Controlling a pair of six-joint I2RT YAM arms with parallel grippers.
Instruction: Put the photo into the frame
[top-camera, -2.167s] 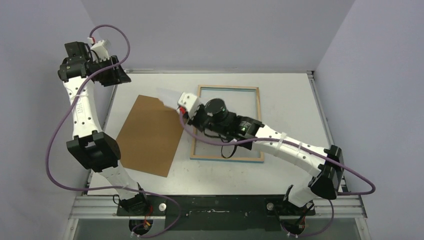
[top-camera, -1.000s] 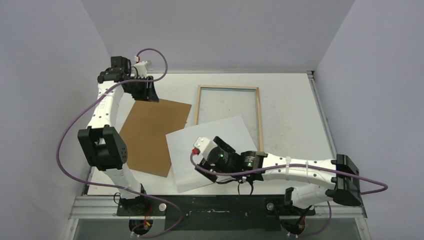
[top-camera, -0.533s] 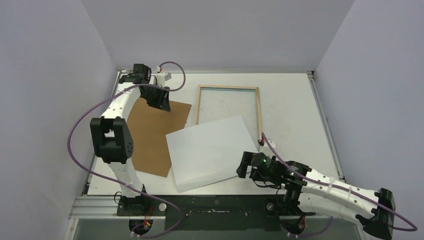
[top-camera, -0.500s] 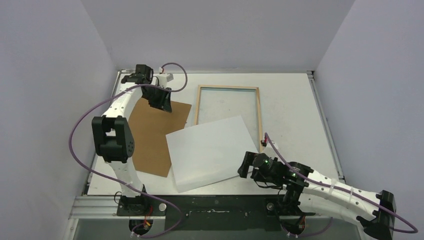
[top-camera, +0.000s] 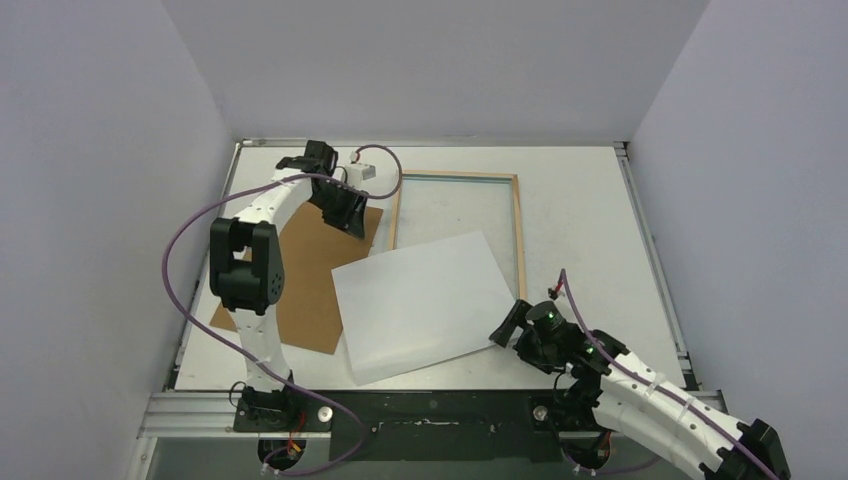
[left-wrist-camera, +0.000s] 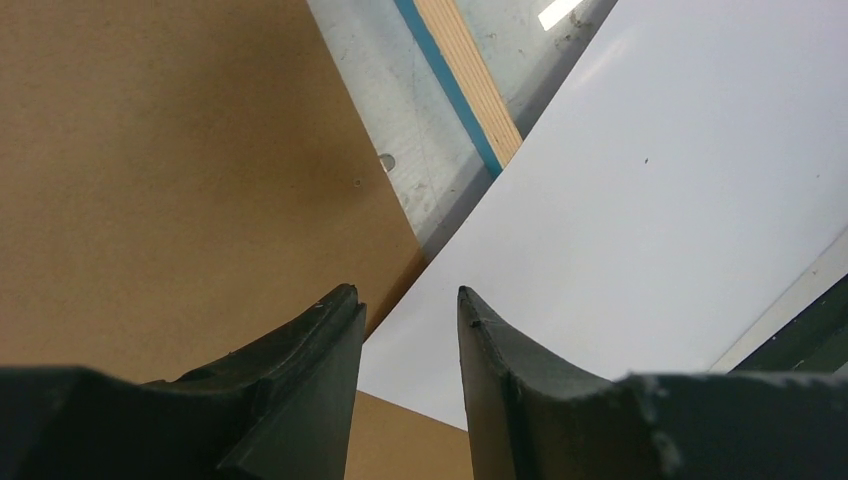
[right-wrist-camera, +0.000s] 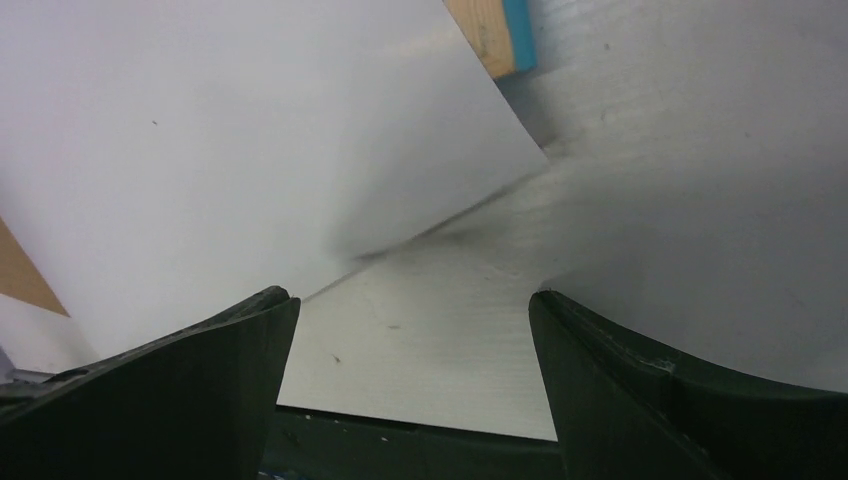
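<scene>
The photo lies flat on the table with a plain white side up, covering the near end of the frame and the right edge of the brown board. My left gripper hovers over the board's far right corner, open partway with nothing between its fingers. In the left wrist view the photo and the frame's blue-edged wooden rail lie ahead. My right gripper stands open just off the photo's near right corner, apart from it, with the frame's corner beyond.
A brown backing board lies left of the frame, partly under the photo. The table's near edge runs just below the right fingers. Grey walls close in the left, back and right sides.
The left arm has swung right from the back left corner to the board's far right corner. The right arm has drawn back to the near right, off the photo, which lies still.
</scene>
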